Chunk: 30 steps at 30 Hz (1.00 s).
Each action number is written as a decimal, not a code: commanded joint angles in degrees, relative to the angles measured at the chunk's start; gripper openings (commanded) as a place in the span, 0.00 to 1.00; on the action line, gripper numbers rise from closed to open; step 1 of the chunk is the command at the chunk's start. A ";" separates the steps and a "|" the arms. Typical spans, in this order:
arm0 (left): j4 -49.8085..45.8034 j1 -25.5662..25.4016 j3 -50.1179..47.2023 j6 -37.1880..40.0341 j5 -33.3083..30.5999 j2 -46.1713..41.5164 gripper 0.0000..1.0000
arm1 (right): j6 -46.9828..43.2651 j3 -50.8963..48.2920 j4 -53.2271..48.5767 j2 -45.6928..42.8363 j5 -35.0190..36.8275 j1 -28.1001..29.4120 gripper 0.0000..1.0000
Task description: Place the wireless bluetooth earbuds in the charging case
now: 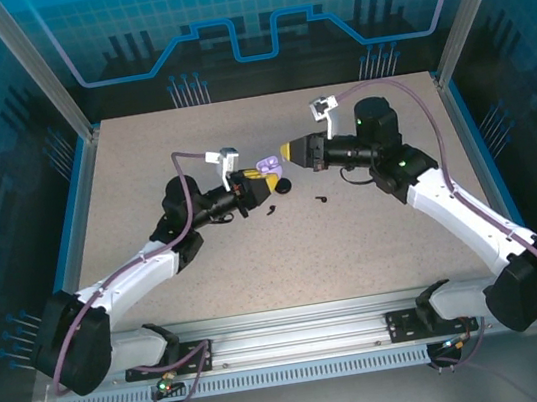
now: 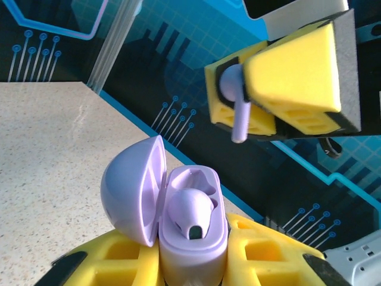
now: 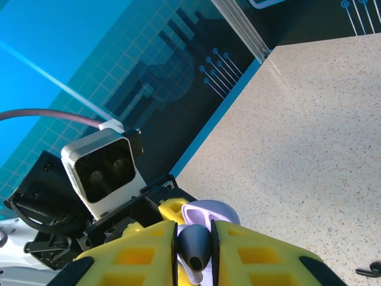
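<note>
In the bottom of the left wrist view, the left gripper [image 2: 191,268] was clamped on the open lavender charging case [image 2: 193,253], with one earbud [image 2: 190,213] seated inside. Beyond, at upper right, the right gripper [image 2: 247,89] pinched the second earbud [image 2: 239,122] by its bulb. Light, glossy and probably slippery, it seemed best held there, stem free.

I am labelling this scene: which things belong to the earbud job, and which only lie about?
Job: open lilac charging case, seated earbud, second earbud in right gripper.
Lying about: black puck, small black bits.
</note>
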 commanded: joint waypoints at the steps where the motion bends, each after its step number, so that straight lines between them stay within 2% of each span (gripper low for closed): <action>1: 2.73 -0.99 2.42 0.08 2.78 0.11 0.07 | -2.72 2.65 0.22 -1.32 -0.39 1.86 0.22; 10: 2.38 -1.79 3.18 0.54 3.56 -0.24 0.07 | -6.21 4.81 -3.21 -1.04 1.09 4.31 0.22; 30: 0.62 -1.88 3.80 0.59 3.29 -1.91 0.07 | -8.57 4.73 -5.32 -1.18 2.37 4.85 0.22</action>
